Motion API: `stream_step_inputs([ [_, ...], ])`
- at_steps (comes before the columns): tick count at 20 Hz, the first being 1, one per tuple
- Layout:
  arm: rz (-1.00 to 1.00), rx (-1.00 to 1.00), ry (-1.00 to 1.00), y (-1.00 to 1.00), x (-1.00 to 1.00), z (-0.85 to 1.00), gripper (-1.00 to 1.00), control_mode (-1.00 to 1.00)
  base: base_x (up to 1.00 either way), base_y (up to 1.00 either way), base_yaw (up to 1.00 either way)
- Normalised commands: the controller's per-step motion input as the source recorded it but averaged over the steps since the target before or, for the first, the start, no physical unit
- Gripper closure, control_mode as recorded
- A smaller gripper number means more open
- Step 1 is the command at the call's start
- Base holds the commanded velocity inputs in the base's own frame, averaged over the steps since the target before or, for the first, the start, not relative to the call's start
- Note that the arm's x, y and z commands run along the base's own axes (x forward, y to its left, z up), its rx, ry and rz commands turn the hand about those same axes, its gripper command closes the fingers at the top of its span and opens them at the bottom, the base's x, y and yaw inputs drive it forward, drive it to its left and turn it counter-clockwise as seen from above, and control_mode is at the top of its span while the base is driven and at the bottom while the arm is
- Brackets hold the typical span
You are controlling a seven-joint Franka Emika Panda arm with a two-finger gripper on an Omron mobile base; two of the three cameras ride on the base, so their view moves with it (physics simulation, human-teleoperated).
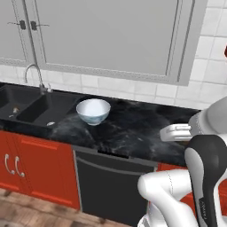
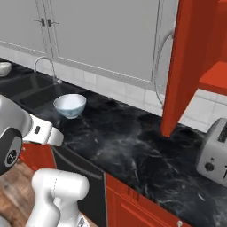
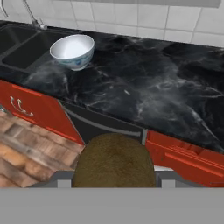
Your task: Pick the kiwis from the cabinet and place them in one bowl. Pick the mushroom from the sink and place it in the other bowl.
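Observation:
A round dull-brown kiwi (image 3: 113,159) fills the bottom of the hand view, and my gripper (image 3: 113,180) is shut on it, with the fingers mostly hidden behind the fruit. It hangs in front of the counter's edge, over the floor. Ahead and to the left, the blue-tinted white bowl (image 3: 72,51) (image 1: 93,111) (image 2: 70,105) stands empty on the black marble counter beside the sink (image 1: 39,108). A tiny mushroom (image 1: 15,109) lies in the left basin. The off-white bowl (image 2: 4,68) sits far left. The red cabinet's door (image 2: 186,66) stands open.
A silver toaster (image 2: 214,150) stands on the counter at the right, under the open red cabinet. The curved tap (image 1: 33,73) rises behind the sink. Grey wall cabinets (image 1: 106,35) hang above. A black dishwasher front (image 1: 111,186) and red base doors (image 1: 35,168) lie below the counter.

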Motion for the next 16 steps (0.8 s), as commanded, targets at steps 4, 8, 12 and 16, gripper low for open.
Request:
stream_step_inputs([
  [4,0.0,0.0,0.0,0.0,0.0,0.0,1.0,1.0,0.28,0.66,-0.24],
  [8,0.0,0.0,0.0,0.0,0.0,0.0,1.0,1.0,0.31,0.62,-0.25],
  [12,0.0,0.0,0.0,0.0,0.0,0.0,1.0,1.0,0.33,0.53,-0.29],
  [16,0.0,0.0,0.0,0.0,0.0,0.0,1.0,1.0,0.35,0.49,-0.3],
])
